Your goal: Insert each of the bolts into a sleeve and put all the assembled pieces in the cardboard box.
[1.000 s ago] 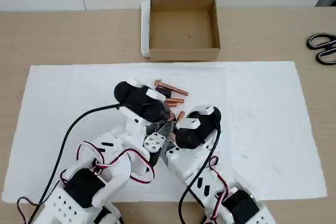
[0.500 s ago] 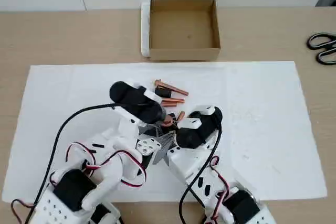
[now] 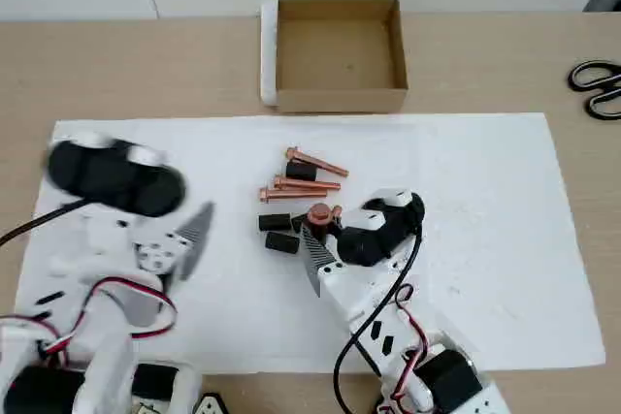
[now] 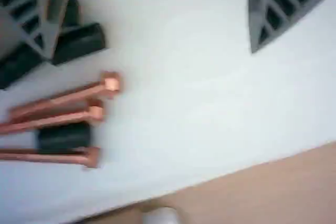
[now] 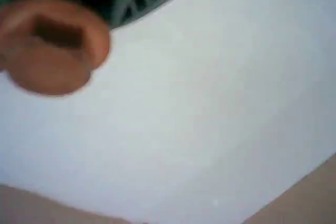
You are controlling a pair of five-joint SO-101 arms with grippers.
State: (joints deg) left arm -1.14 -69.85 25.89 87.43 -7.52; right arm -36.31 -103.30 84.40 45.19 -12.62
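Three, counting the loose bolts lying side by side mid-sheet on the white paper, with one black sleeve sitting between the far two and two more sleeves just near of them. Gripping a fourth bolt head-up in the right gripper, clamping it between the jaws, just right of those sleeves. Hanging the left gripper well off to the left over the paper, gaping wide and holding nothing. Seeing the cardboard box sitting beyond the paper's far edge, and scissors lying far right on the table.
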